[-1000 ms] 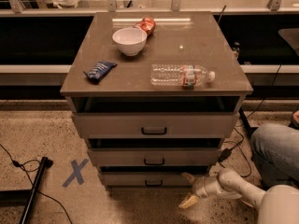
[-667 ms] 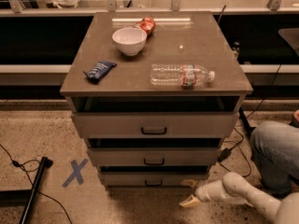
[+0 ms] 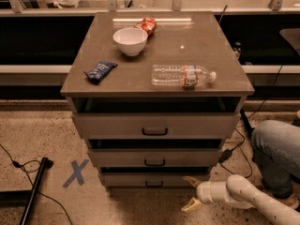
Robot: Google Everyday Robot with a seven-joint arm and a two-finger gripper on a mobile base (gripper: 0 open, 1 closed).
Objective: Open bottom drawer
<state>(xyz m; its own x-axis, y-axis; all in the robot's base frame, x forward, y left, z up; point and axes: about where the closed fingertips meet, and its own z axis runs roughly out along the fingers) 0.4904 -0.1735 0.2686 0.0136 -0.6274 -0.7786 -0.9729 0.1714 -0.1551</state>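
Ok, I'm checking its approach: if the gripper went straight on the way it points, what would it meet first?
Probably the front of the bottom drawer, right of its handle. The gripper sits low, to the right of that drawer, and points left with its fingers open. Depth is unclear, so it may pass just in front.

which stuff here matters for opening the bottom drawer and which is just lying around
For the job: bottom drawer, its black handle, gripper open, low by the drawer's right end.
Lying about on the cabinet top: white bowl, red item, blue packet, water bottle.
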